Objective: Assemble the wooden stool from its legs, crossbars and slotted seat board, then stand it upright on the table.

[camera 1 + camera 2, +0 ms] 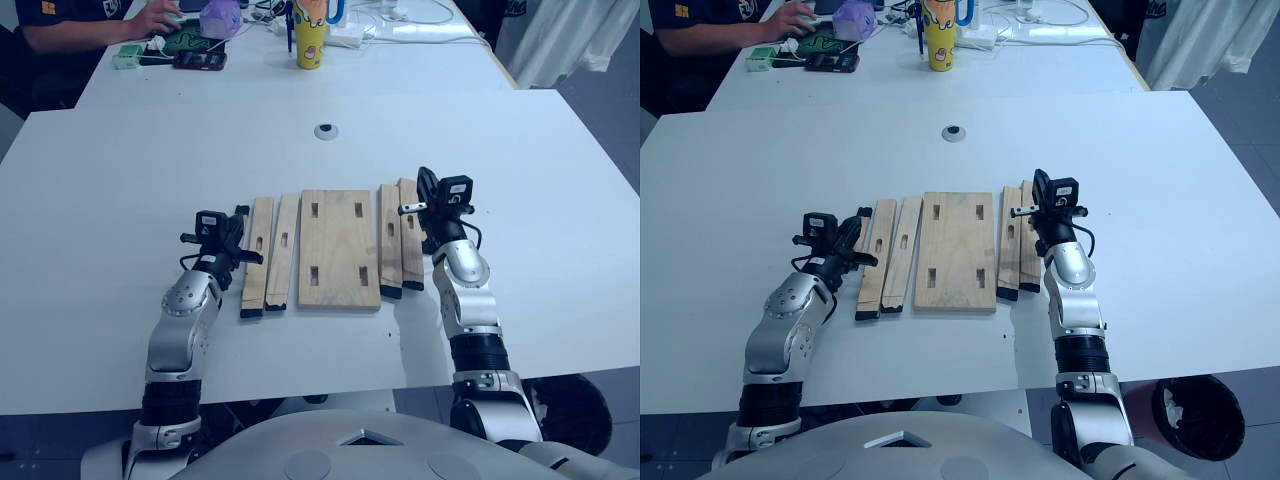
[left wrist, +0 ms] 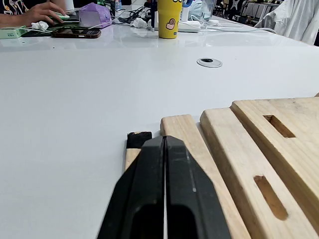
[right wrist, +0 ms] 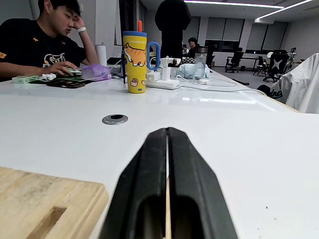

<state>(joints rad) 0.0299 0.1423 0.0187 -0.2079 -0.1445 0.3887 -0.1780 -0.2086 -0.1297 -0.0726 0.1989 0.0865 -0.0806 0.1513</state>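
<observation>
Now: left gripper (image 2: 164, 142), right gripper (image 3: 167, 133) both pinched together, empty. You risk shoving pale slotted wooden leg (image 1: 257, 272) askew if descending without opening first.

Open office: white desks (image 1: 130, 190), swivel chairs (image 3: 233, 62)

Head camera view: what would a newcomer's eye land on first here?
The slotted seat board lies flat in the middle of the white table, flanked by the left slats and the right slats. The left gripper and right gripper, both shut, sit at the outer edges of those slats.
</observation>
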